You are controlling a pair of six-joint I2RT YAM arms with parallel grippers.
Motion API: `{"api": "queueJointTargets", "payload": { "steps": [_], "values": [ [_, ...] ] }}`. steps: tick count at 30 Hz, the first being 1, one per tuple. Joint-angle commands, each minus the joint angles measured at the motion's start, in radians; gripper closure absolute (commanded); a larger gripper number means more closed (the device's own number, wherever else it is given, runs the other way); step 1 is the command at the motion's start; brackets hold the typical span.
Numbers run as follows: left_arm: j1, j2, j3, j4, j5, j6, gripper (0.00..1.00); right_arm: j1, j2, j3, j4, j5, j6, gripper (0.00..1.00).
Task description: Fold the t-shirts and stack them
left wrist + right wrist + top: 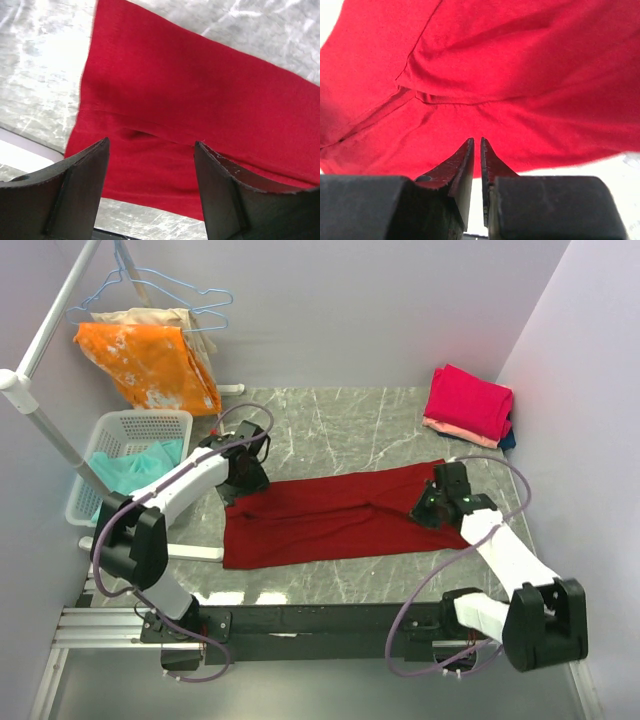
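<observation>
In the top view, one maroon t-shirt [330,515] lies flat as a long band across the middle of the grey marble table [350,430], running from 9 o'clock to 3 o'clock. Two arms reach over it. The left gripper [240,490] is at the band's 9 o'clock end and the right gripper [432,502] at its 3 o'clock end. At 1 o'clock sits one stack of three folded shirts: a pink t-shirt [468,400] on top, a peach t-shirt [455,430] under it, and a sliver of a dark blue t-shirt [508,440] at the bottom. At 9 o'clock, on the table's left end, one white basket [140,422] holds a teal t-shirt [130,468]. At 11 o'clock, wire hangers [190,300] carry one orange cloth [150,365].

In the left wrist view, the left gripper [151,145] hangs over the maroon shirt with its two fingers [80,190] spread wide and nothing between them. The cloth fills the frame from 12 to 5 o'clock, and bare table shows at 9 o'clock.

In the right wrist view, the right gripper [476,141] has its two fingers [457,167] drawn almost together, leaving only a thin slit. No cloth is seen in that slit. The tips point at the shirt's near edge at 6 o'clock, and whether they pinch it cannot be told. One seam crosses the cloth at 10 o'clock.
</observation>
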Motion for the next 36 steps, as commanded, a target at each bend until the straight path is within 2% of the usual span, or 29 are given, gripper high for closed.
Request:
{"api": "queueJointTargets", "payload": {
  "steps": [1, 6, 10, 12, 26, 36],
  "values": [
    [-0.012, 0.012, 0.036, 0.023, 0.018, 0.032, 0.27, 0.068, 0.089, 0.006, 0.115, 0.067, 0.012, 0.81],
    [-0.012, 0.019, 0.047, 0.017, 0.014, 0.047, 0.27, 0.094, 0.219, 0.038, 0.158, 0.130, 0.011, 0.79],
    [-0.012, 0.027, 0.059, 0.014, 0.009, 0.053, 0.27, 0.097, 0.272, 0.070, 0.169, 0.161, 0.012, 0.64],
    [-0.012, 0.033, 0.061, 0.018, 0.011, 0.055, 0.27, 0.096, 0.282, 0.081, 0.168, 0.179, 0.014, 0.61],
    [-0.012, 0.062, 0.076, 0.015, -0.002, 0.068, 0.27, 0.096, 0.378, 0.124, 0.201, 0.210, 0.012, 0.61],
    [-0.012, 0.067, 0.075, 0.012, -0.003, 0.070, 0.28, 0.096, 0.396, 0.151, 0.218, 0.216, 0.018, 0.65]
  ]
}}
